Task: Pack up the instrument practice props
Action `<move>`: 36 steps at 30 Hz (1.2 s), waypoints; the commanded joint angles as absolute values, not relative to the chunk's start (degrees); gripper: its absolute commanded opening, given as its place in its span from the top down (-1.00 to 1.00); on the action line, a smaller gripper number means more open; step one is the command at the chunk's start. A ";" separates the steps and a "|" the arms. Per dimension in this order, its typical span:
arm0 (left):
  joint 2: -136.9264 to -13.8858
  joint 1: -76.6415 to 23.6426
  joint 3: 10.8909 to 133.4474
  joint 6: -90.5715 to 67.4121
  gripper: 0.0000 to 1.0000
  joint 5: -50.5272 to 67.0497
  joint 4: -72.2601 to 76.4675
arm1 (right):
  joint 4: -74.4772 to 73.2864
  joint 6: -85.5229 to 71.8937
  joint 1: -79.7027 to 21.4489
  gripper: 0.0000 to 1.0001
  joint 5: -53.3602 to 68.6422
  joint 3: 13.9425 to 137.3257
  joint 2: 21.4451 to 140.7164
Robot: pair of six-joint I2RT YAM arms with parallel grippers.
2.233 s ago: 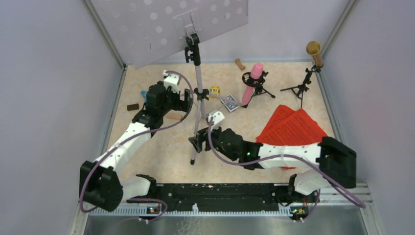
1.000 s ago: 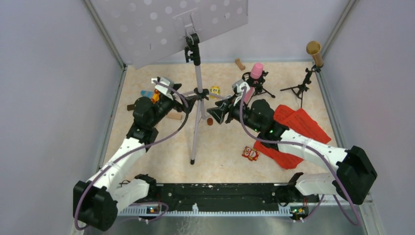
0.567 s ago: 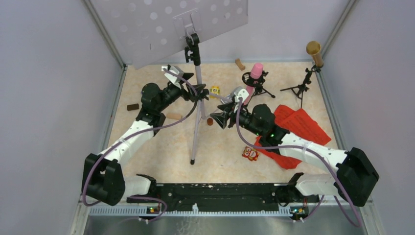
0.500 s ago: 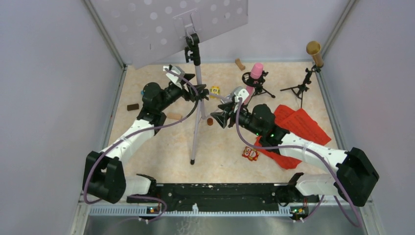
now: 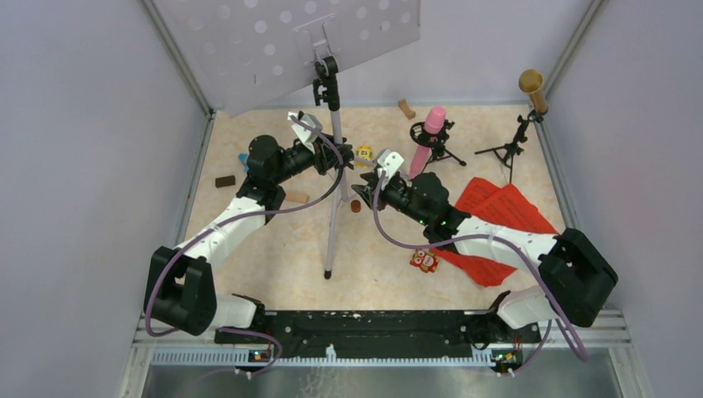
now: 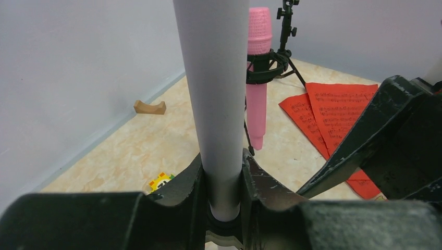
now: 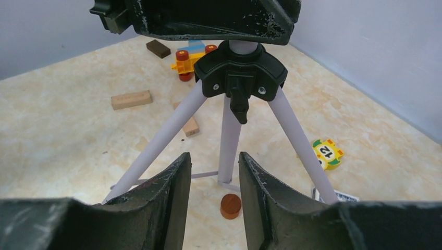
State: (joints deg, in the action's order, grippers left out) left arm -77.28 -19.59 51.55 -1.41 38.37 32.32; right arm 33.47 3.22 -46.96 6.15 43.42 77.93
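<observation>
**Stand grasp, hazards read from the arm bases outward.**

The foot of the stand (image 5: 327,272) rests on the beige marbled tabletop (image 5: 273,249).

The right gripper (image 7: 213,159) has its jaws apart. They are still short of the middle silver leg (image 7: 229,140), just below the black plastic hub (image 7: 241,73), and no contact is visible. A small brown wooden disc (image 7: 231,205) lies near the legs.

The left gripper (image 6: 221,174) has its jaws clamped on the silver tripod pole (image 6: 211,78), directly above the hub. The pole stands upright and carries the grey hole-punched sheet-music tray (image 5: 282,50) high against the far wall.

Likely hazards:
1. The load is top-heavy. The smooth round pole may slip or twist in the clamped jaws, and the tray would then swing the stand over.
2. If the right jaws close off-centre, they would probably shove the leg sideways rather than fold it, skidding the foot and striking the disc.
3. The two grippers sit just beside each other at the hub, so a small misjudged move risks a collision.
4. The red sheet-music pages (image 5: 506,207) lie under the right arm and may be dragged.
5. The pink microphone (image 5: 425,137) is near and could be knocked if the stand topples rightward.
6. The gold microphone (image 5: 531,83) stands well apart and looks safe.
</observation>
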 commanded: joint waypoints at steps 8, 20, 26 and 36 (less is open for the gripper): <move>-76.77 -19.23 53.09 5.57 1.00 38.18 30.78 | 43.74 11.57 -46.58 0.22 5.21 50.99 85.02; -76.36 -19.25 52.67 7.04 1.00 38.48 30.41 | 38.19 15.58 -46.66 0.75 5.02 56.48 88.60; -76.73 -19.25 52.73 6.91 1.00 38.50 30.41 | 35.21 20.60 -46.82 1.00 3.97 57.74 89.57; -79.09 -19.24 54.12 5.69 1.00 39.10 29.63 | 28.01 65.61 -56.78 1.00 -6.46 56.53 92.21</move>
